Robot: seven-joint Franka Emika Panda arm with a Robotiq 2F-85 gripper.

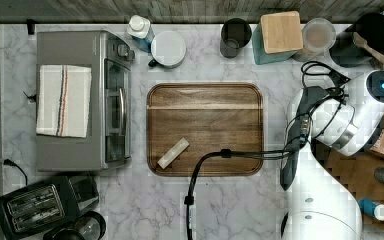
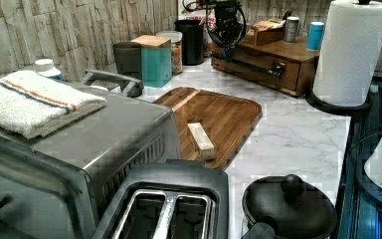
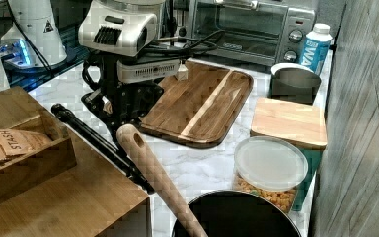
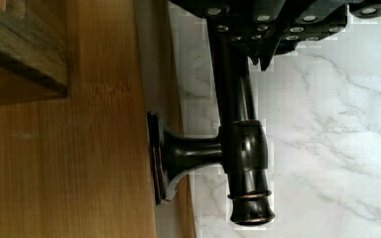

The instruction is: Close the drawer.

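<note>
- Far on the left view's left stands a toaster oven [image 2: 104, 129] with a folded towel [image 2: 35, 99] on top.
- Next comes the dark wooden tray [image 2: 229, 112], a small pale block [image 2: 201, 140] lying on it.
- Behind the tray, the gripper [image 2: 227, 47] hangs at the drawer's black handle [image 2: 251, 67], fingers closed beside the bar (the wrist view shows it running up to the left of their tips).
- The drawer [image 2: 288, 74] sits in the low wooden cabinet on the marble counter, near the back wall.
- A paper towel roll [image 2: 350, 50] stands just beside it.

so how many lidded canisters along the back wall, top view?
2: teal canister with a wooden lid, and clear jar with a translucent lid at its right in the top view. The arm may hide others.
</note>
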